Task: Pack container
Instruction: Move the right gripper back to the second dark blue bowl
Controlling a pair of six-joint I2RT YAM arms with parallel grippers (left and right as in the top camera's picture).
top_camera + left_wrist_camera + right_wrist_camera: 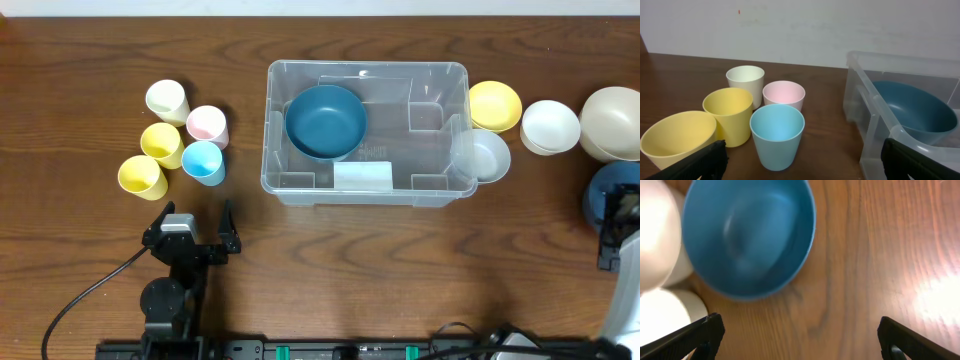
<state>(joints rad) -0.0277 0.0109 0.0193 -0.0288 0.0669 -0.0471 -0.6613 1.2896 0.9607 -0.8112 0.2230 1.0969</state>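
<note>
Both grippers stand wide open and hold nothing. From overhead, the left gripper [196,225] sits at the near left of the table [90,250], short of a cluster of five cups: cream cup [167,100], pink cup [207,124], light blue cup [203,160] and two yellow cups [161,143]. The right gripper [612,225] is at the near right edge, over a blue bowl [606,190]. The container [400,140] lies in the middle, upright, with a dark blue bowl [325,120] in its far left part and the rest of its floor bare. A grey bowl [482,155] touches its right wall; a yellow bowl [495,104], a white bowl [550,126] and a beige bowl [612,122] run to the right.

In the left wrist view the two dark fingertips [700,162] show at the bottom corners, well apart. The cups stand ahead on the left and the container's corner fills the right, its rim lip plain to see.

In the right wrist view the fingertips [695,335] are again far apart at the bottom corners, with bare wood between them and the blue bowl just ahead on the left.

The container looks light and fairly stiff, though its thin clear walls would likely flex, and the smooth plastic may slip. The rim lip seems the surest place to pinch it; more likely it stays put while bowls and cups are dropped in.
</note>
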